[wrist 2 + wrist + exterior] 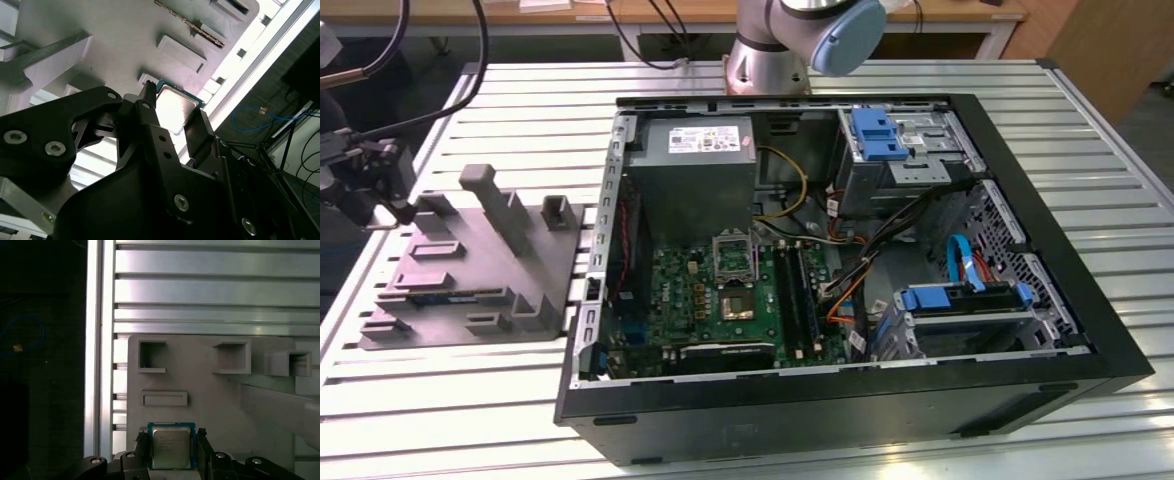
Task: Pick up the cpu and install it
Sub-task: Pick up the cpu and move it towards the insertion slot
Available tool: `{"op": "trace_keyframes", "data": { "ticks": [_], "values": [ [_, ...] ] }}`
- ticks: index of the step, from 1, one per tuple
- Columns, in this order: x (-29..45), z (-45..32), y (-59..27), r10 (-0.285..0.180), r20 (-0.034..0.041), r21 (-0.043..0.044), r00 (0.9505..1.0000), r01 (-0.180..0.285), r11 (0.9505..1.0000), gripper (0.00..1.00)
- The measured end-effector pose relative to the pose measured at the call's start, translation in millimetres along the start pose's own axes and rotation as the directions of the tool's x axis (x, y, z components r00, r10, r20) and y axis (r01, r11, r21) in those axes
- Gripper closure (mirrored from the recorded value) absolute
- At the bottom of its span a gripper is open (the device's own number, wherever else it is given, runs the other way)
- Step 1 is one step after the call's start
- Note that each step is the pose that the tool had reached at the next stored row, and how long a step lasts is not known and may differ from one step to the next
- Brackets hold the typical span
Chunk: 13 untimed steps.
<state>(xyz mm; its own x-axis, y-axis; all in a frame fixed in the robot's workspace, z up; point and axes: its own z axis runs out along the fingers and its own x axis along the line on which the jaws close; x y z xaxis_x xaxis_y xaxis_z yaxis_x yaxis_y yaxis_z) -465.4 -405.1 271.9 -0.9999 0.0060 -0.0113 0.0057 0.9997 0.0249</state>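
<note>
Right, straight to the cpu [171, 447]: held flat in the gripper, silvery lid up, thin green rim all round, above the grey holder plate [215, 400]. Hangs close to the plate's edge that runs alongside the outer rail of the slatted table [200, 290], a little way back from the plate's corner, just past a shallow oblong recess and two square pockets. Not resting in its seat but raised clear off it.

Handling, as a judgement: light, stiff, flat, smooth on top, so little to gain from pressing down there. Probably delicate on the underside, the contact side. So no hard squeezing, no tilting, no dragging across the plate. Best held by two opposite thin edges, square-on and level.

And exactly there, the gripper [172, 440]: dark fingers [202, 445] set on two opposite sides of the chip, tight against the rim in both wrist views, so closed on it by the look of things.

Wider out, in the exterior view: gripper poised over the plate's side nearest the table edge at the exterior view's left. Well apart, towards the exterior view's right, the open computer case [854, 400], with the green board [707, 300] lying flat inside.
</note>
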Motion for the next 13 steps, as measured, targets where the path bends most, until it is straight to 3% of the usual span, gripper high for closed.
{"op": "trace_keyframes", "data": {
  "ticks": [13],
  "values": [
    [-0.1,-5.6,0.2,0.0,0.0003,-0.0002,1.0,0.0,1.0,0.53]
  ]
}}
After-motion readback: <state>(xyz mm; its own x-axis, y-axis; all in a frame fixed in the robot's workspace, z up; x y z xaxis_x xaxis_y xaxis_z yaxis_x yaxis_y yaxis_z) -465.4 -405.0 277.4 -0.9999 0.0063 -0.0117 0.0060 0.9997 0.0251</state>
